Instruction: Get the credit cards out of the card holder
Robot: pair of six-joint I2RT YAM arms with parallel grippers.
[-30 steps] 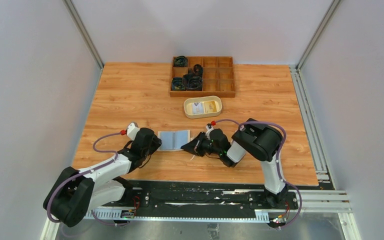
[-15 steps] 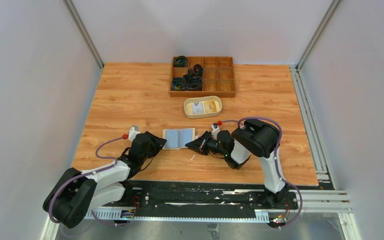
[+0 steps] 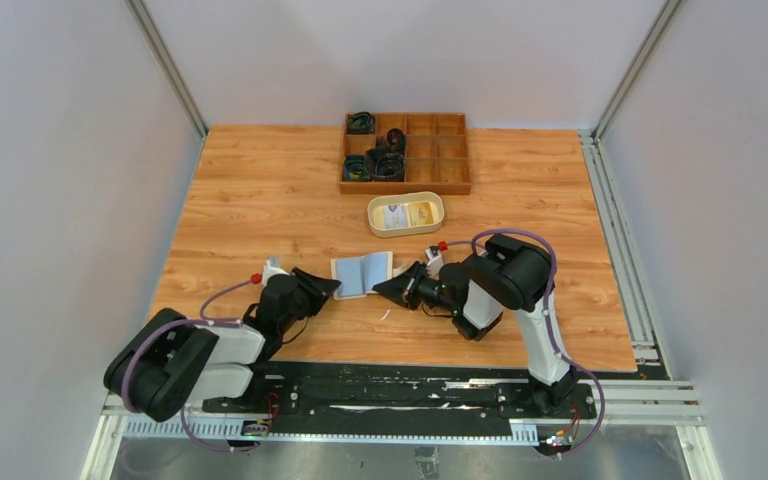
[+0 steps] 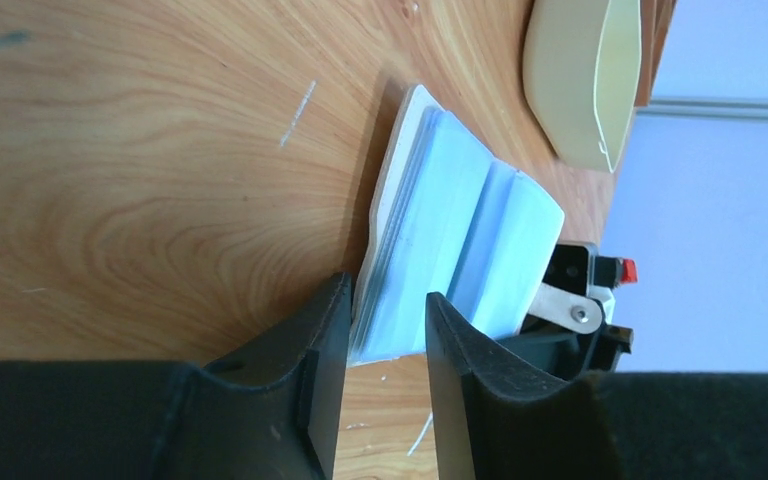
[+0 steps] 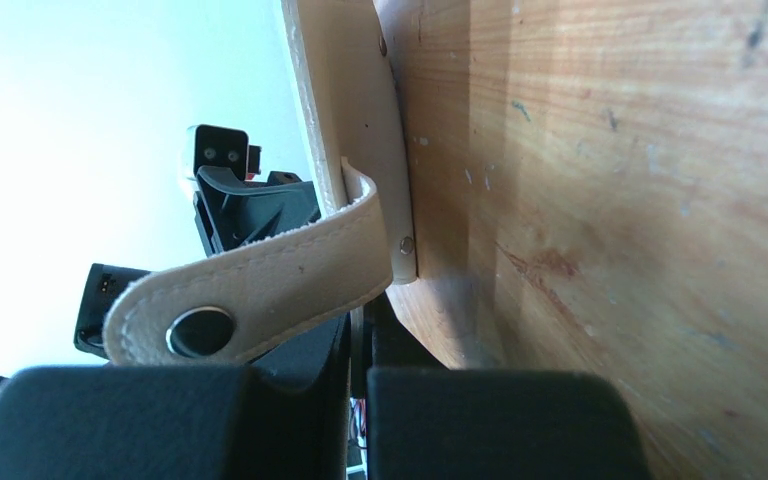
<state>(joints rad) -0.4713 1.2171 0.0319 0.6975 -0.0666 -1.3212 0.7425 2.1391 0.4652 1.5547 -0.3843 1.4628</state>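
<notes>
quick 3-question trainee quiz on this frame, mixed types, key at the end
1. True or false: the card holder lies open on the table.
2. What sits between the left gripper's fingers? A) the closure tab B) the edge of the blue-grey card holder C) nothing
3. Which container holds the black coiled items: the wooden compartment tray or the cream oval dish?

Key: 1 true. 2 B. 3 the wooden compartment tray. Extra note: the right gripper is near the closure tab; it grips the card holder.

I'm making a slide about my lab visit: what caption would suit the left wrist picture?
The left hand closes in on the edge of the open card holder lying on the wooden table.
</notes>
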